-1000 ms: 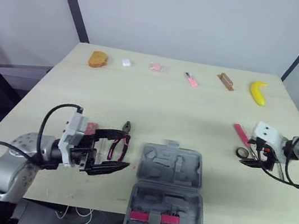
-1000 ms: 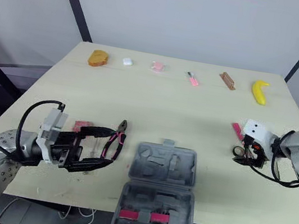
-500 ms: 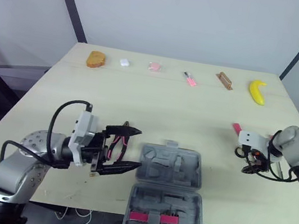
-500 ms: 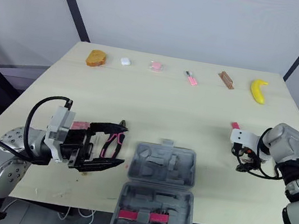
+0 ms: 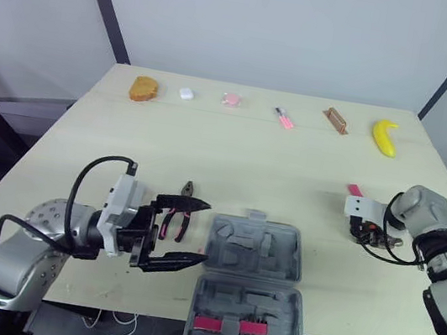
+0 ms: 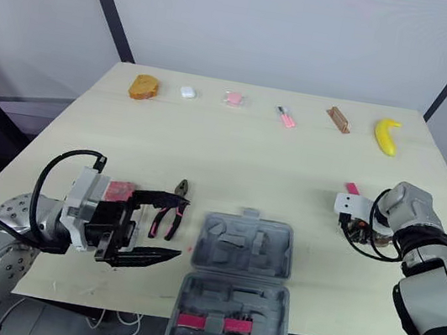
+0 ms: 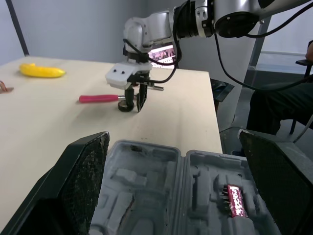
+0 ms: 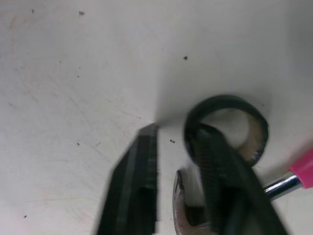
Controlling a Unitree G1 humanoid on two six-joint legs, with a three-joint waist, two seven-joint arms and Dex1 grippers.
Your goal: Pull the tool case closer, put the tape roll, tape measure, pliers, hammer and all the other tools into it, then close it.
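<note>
The grey tool case point(image 5: 277, 262) lies open at the table's front middle, with pink bits in its near half. My left gripper point(image 5: 200, 232) hovers open just left of it, and the case point(image 7: 146, 181) lies ahead between its fingers. The pink-handled pliers point(image 5: 174, 221) lie under that gripper's upper finger, next to a red-pink boxy tool point(image 6: 122, 190). At the right, my right gripper point(image 8: 178, 131) is down on the black tape roll point(image 8: 227, 127), one finger in its hole and the other outside its wall. The pink-handled hammer point(image 7: 100, 98) lies touching the roll.
Along the far edge sit a brown bread-like item point(image 5: 144, 88), a small white piece point(image 5: 187, 93), a pink piece point(image 5: 232, 99), a small pink tool point(image 5: 286, 119), a brown block point(image 5: 337, 121) and a banana point(image 5: 385, 138). A person's leg point(image 7: 279, 105) is beyond the table's right side.
The right gripper has swung inward over the tape roll and closed from wide open. The left gripper has shifted right toward the case and stays open.
</note>
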